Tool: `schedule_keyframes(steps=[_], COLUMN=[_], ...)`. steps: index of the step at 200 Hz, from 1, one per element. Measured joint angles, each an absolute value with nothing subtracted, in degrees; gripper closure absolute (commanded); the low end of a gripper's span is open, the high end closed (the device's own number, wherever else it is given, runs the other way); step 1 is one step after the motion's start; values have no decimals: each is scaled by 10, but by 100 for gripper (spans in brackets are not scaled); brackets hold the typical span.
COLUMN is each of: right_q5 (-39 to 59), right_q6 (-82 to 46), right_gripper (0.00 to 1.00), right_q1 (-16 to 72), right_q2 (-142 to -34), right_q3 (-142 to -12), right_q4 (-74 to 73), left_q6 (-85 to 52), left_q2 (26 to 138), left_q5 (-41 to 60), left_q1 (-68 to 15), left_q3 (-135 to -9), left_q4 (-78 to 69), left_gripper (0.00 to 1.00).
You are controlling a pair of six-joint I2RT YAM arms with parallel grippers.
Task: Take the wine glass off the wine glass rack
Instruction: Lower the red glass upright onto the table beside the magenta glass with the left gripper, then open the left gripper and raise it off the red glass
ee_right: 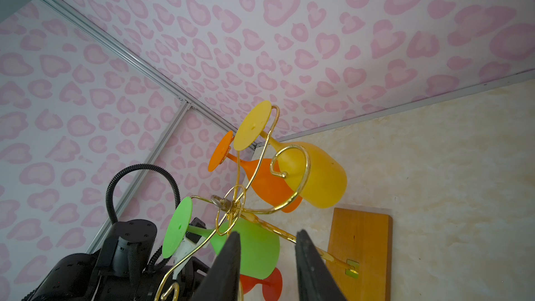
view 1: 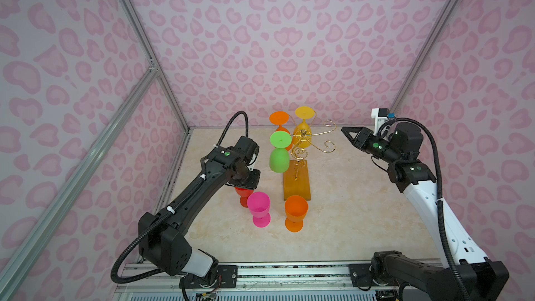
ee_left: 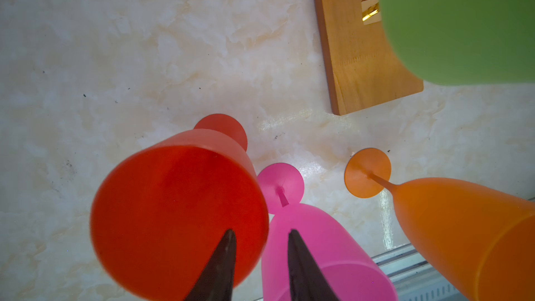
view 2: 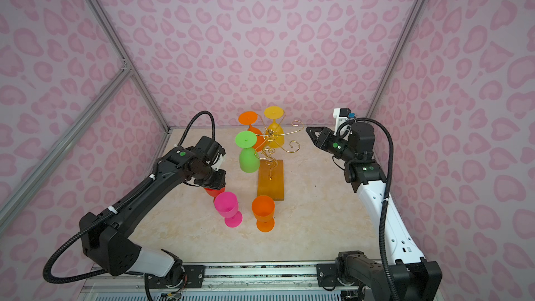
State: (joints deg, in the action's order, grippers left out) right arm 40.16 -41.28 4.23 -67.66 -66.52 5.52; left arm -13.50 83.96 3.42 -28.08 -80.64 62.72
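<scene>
Left claw [ee_left: 260, 234] narrowly parted astride the rim of the red wine glass [ee_left: 179, 221], upright on the surface [view 1: 362, 212] near the wine glass rack [view 1: 296, 182]. Right claw [ee_right: 267, 234] likewise parted, empty, aloft right of the rack.

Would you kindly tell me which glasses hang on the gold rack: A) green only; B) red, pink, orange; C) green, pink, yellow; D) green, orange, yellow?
D: the green glass, hanging orange glass and yellow glass hang foot-up from the wine glass rack; the red glass, pink glass and standing orange glass are on the table.
</scene>
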Motion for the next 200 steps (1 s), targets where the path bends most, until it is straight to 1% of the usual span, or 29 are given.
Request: schedule_keyframes(steps=[8, 10, 13, 55, 90, 109, 144, 176, 200], right_q5=[402, 402, 402, 402, 405, 406, 408, 408, 410], right_q6=[-414, -414, -414, -414, -415, -417, -421, -425, -425], right_gripper=[67, 67, 67, 67, 67, 67, 67, 67, 67], right_q1=[42, 42, 42, 40, 37, 37, 35, 28, 23], right_q2=[-677, -677, -677, -676, -675, -674, -669, -663, -660], right_q3=[-664, -664, -663, -661, -652, -647, -643, -640, -635], right_q4=[55, 55, 55, 55, 54, 54, 54, 50, 46], left_q6=[-135, -135, -135, -155, -204, -248, -364, -495, -557], left_q2=[834, 833, 830, 766, 680, 645, 635, 665, 678], left_q5=[34, 34, 34, 55, 119, 156, 259, 361, 406], left_q1=[-282, -282, -282, -282, -274, -248, -195, -189, -188], left_q3=[-811, -812, -814, -836, -833, -814, -755, -706, -691], left_q4=[628, 629, 629, 620, 546, 484, 333, 199, 125], left_gripper=[65, 61, 60, 54, 38, 32, 28, 29, 29])
